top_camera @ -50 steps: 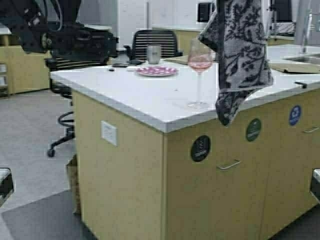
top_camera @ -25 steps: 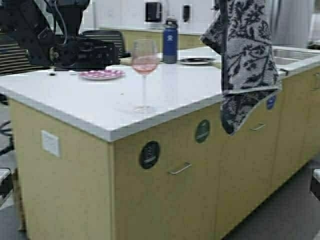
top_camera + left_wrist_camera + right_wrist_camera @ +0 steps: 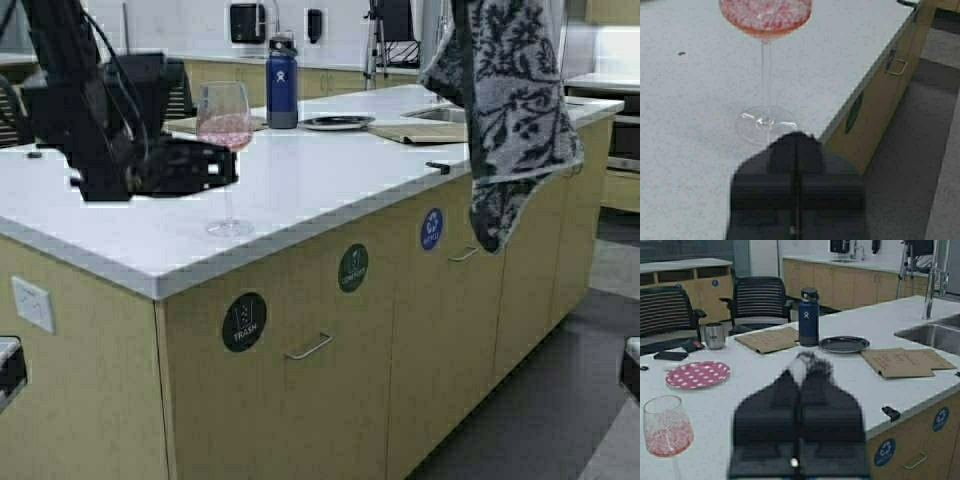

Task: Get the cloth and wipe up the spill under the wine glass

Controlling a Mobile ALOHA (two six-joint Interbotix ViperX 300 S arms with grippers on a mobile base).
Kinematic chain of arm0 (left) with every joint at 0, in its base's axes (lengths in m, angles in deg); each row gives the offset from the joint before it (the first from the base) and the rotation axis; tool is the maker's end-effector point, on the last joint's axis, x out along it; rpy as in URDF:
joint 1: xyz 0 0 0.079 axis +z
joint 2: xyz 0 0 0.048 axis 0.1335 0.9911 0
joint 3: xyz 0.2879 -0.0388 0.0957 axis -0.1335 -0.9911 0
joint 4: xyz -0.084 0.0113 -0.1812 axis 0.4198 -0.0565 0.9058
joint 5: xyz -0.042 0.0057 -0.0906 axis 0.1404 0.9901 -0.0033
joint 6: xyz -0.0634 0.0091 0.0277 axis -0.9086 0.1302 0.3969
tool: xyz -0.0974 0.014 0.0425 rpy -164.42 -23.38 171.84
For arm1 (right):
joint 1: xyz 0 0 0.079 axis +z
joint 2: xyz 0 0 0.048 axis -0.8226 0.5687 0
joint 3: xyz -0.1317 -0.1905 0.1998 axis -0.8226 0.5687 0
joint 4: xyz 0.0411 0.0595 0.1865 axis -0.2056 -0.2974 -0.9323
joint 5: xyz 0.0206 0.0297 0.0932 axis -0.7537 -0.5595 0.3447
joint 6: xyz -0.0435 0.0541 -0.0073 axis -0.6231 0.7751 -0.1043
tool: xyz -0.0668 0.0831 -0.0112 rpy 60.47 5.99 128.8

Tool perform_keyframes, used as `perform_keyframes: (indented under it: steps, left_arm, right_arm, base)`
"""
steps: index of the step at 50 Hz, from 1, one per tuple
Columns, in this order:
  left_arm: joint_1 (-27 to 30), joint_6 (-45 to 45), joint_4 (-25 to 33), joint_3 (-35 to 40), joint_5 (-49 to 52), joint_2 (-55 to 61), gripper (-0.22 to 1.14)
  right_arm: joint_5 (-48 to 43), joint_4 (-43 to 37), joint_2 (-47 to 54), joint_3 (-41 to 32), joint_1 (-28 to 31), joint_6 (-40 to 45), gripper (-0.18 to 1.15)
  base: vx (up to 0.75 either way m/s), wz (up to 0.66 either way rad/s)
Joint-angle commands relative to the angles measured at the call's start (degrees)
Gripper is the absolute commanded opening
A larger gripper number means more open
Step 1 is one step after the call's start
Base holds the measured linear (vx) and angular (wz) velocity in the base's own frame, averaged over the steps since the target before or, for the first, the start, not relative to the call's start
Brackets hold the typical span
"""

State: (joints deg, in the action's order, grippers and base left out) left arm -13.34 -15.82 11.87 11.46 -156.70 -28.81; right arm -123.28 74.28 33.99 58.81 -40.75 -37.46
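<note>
The wine glass (image 3: 224,118), clear with pink liquid in the bowl, stands on the white counter (image 3: 330,175) near its front edge. It also shows in the left wrist view (image 3: 765,75) and the right wrist view (image 3: 665,427). My left gripper (image 3: 228,166) is shut and empty, just in front of the stem, above the counter (image 3: 795,137). My right gripper (image 3: 807,362) is shut on the cloth (image 3: 510,110), which hangs limp, high at the right, past the counter's front edge. I cannot make out a spill around the glass foot (image 3: 230,228).
A blue bottle (image 3: 282,85), a black plate (image 3: 338,122), cardboard sheets (image 3: 415,131) and a sink (image 3: 935,337) lie farther along the counter. A pink dotted plate (image 3: 697,374), a steel tumbler (image 3: 715,335) and chairs (image 3: 760,297) are at the far side.
The robot has driven and turned: the whole scene has shifted left in the high view. The glass now stands by my left gripper. The cloth still hangs from the right gripper.
</note>
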Motion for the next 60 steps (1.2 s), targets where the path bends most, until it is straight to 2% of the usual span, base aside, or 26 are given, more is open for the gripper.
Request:
perform_keyframes:
  steps: [1,13,18,22,28,35,39,60]
  left_arm:
    - [0.00,0.00,0.26,3.52,-2.02,2.90,0.03]
    - [-0.26,-1.76,-3.52,8.88,-2.64,9.05,0.04]
    - [-0.18,-2.20,-4.39,10.55,-2.81,10.46,0.11]
    - [-0.35,-2.55,-5.89,11.25,-2.81,11.07,0.25]
    - [-0.35,-2.72,-9.23,11.51,-2.81,10.90,0.53]
    - [-0.35,-4.39,-16.96,11.07,-4.39,10.90,0.87]
    - [-0.35,-5.80,-19.51,10.63,-5.54,10.90,1.01]
    - [-0.53,-6.50,-19.69,12.74,-6.06,12.30,1.01]
  right_arm:
    - [-0.88,0.00,-0.62,-1.76,0.09,0.09,0.06]
    - [-0.88,0.09,-0.62,-1.41,0.18,0.09,0.06]
    - [-0.88,0.09,-0.70,-1.58,0.09,0.09,0.06]
    - [-0.88,0.18,-0.70,-1.49,0.18,0.09,0.06]
    - [-0.88,0.18,-0.70,-1.32,0.09,0.09,0.06]
    - [-0.88,0.18,-0.79,-1.41,0.09,0.09,0.06]
    - [-0.88,0.18,-0.79,-1.58,0.09,0.09,0.06]
    - [-2.72,0.18,-0.79,-1.05,0.18,0.18,0.06]
  base:
    - [0.05,0.02]
    - [0.06,0.05]
    - [0.10,0.11]
    - [0.11,0.15]
    - [0.12,0.15]
    - [0.13,0.13]
    - [0.12,0.06]
    - [0.10,0.02]
